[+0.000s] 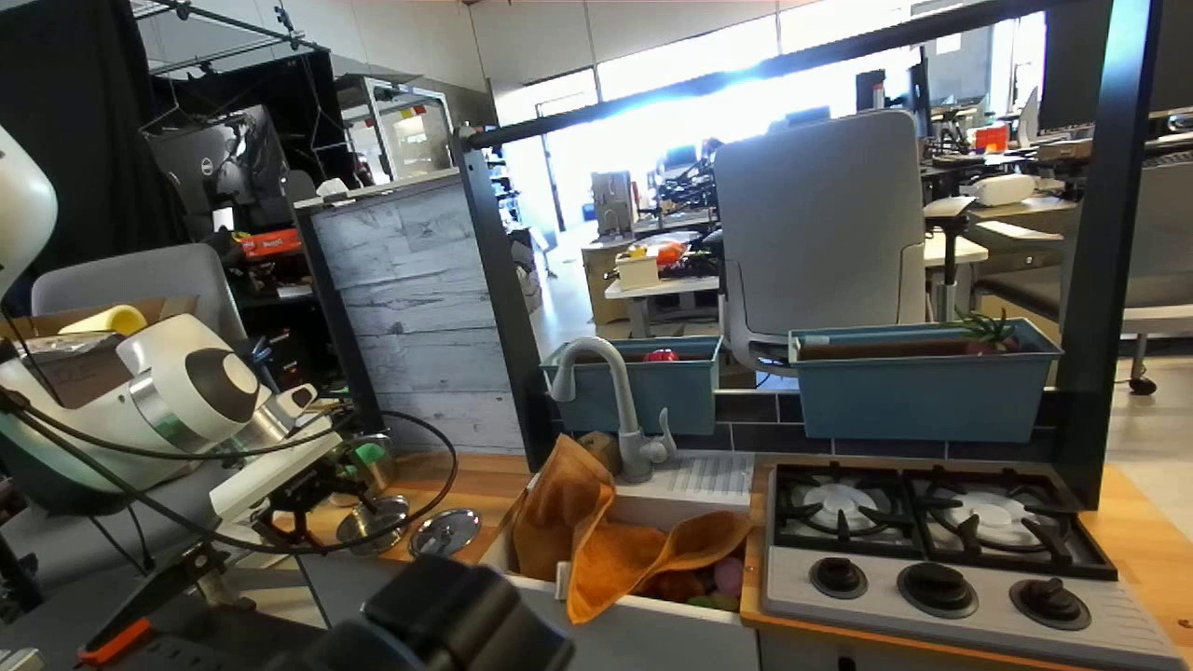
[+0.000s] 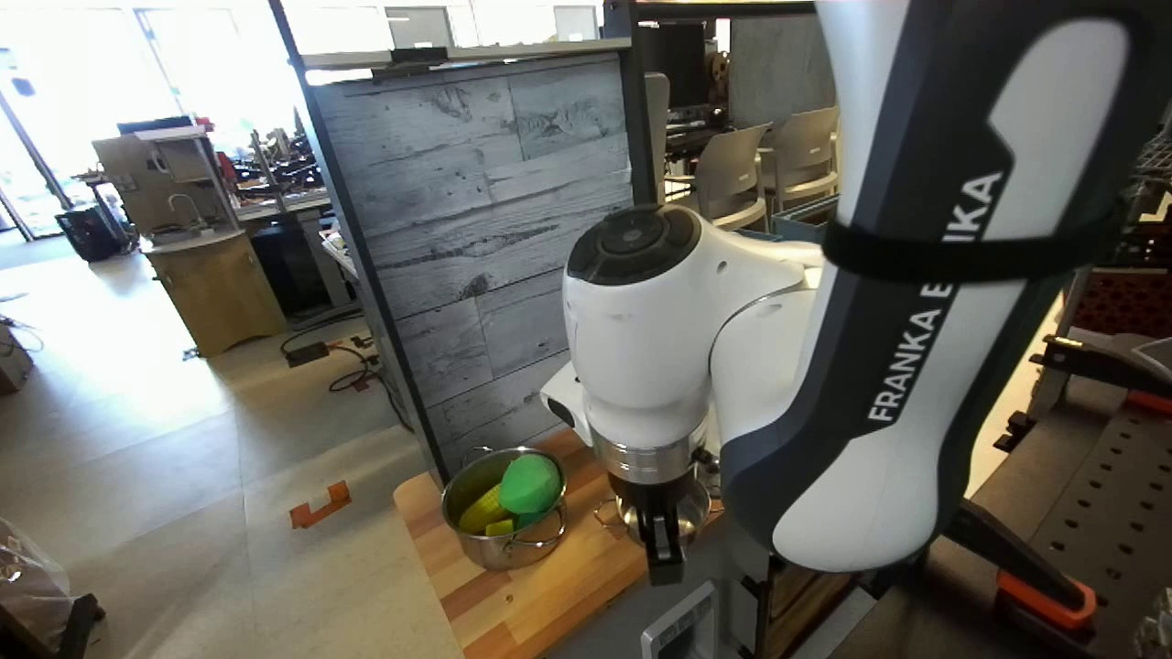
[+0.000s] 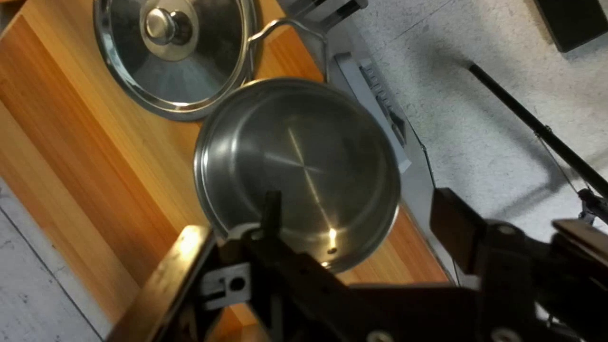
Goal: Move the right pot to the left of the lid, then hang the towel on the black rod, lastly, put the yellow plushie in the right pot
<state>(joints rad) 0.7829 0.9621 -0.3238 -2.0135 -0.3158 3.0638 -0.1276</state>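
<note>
Empty round steel pot stands just left of round knobbed lid; first step looks done. Black gripper: fingers spread at pot's rim. Remaining: orange-brown cloth towel, draped at white sink, onto long black metal rod; yellow plushie, not surely identified, into pot.

Behind the grey office chair, the windows were very bright; the floor was pale and partly shining.
</note>
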